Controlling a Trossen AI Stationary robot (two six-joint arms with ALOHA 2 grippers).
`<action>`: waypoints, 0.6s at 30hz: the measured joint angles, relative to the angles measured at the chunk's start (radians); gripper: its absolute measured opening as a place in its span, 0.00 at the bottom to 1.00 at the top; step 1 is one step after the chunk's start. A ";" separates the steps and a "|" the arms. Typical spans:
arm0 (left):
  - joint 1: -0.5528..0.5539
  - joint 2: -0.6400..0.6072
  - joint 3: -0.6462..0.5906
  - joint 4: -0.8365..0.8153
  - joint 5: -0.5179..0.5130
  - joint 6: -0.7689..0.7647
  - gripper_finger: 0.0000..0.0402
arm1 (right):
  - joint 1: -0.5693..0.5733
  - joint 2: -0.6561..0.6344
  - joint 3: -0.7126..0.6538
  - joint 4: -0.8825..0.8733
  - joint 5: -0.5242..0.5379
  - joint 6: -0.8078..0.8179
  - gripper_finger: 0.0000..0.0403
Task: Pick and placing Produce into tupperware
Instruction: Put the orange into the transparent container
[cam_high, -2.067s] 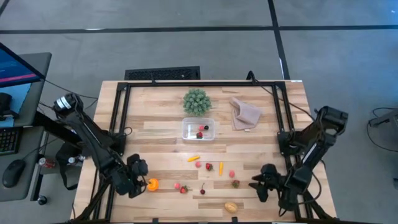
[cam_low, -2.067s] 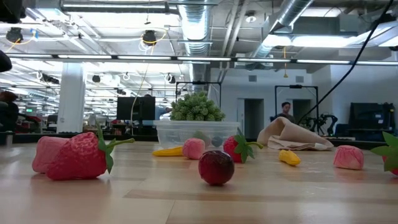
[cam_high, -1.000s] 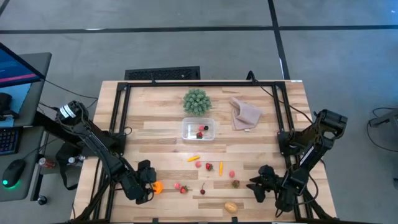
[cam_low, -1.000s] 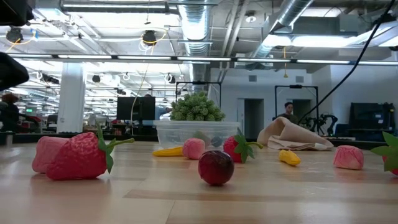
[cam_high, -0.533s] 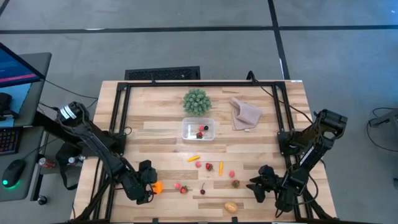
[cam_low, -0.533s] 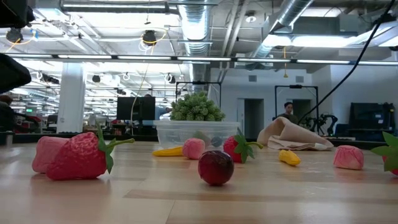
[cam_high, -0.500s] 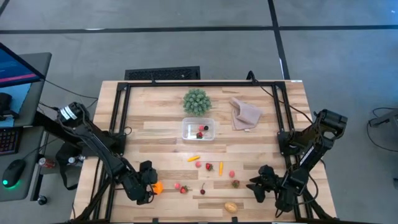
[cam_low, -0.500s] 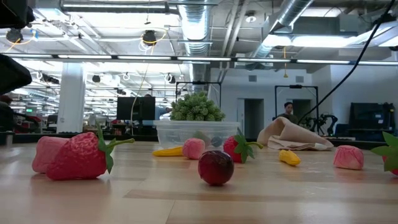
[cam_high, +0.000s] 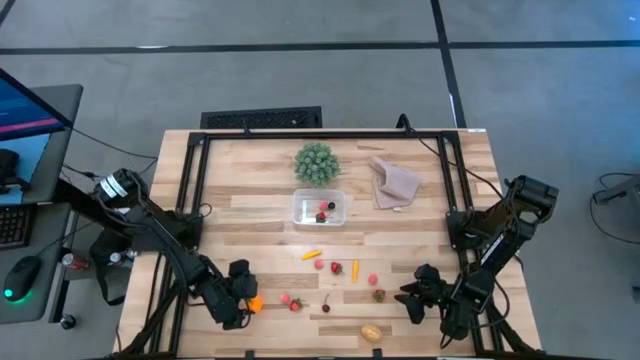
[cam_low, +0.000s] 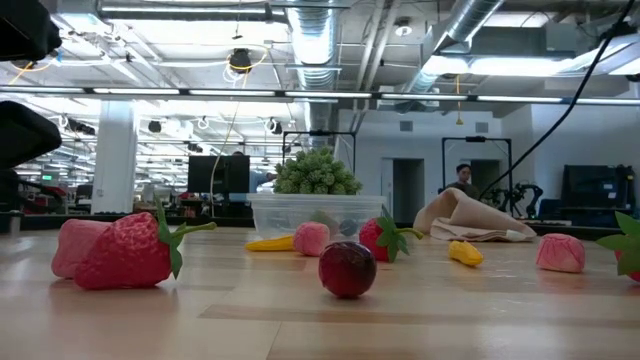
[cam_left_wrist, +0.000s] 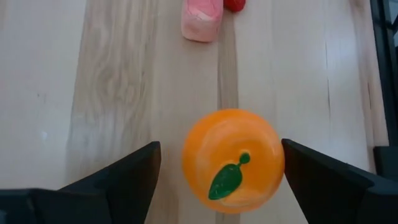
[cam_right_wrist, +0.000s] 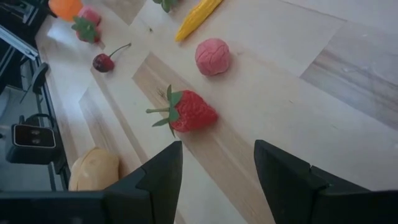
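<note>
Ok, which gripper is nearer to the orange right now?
Left. The left gripper is open with its fingers on either side of the orange, not touching it. The right gripper sits across the table's near edge, well away from it.

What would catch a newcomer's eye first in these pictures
The toy orange at the table's front left, sitting between the open fingers of the left gripper. Then the scatter of small fruits across the front middle, and the clear tupperware behind them by the green plant.
</note>
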 joint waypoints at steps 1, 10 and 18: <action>0.000 0.000 0.000 -0.004 -0.004 0.002 0.79 | 0.000 0.000 0.000 0.000 0.000 0.000 0.48; 0.000 0.000 0.000 -0.072 -0.005 0.004 0.79 | -0.014 0.000 0.000 0.000 0.000 -0.005 0.48; 0.014 0.000 0.000 -0.080 -0.009 0.012 0.79 | -0.015 0.000 0.000 -0.004 0.000 -0.009 0.48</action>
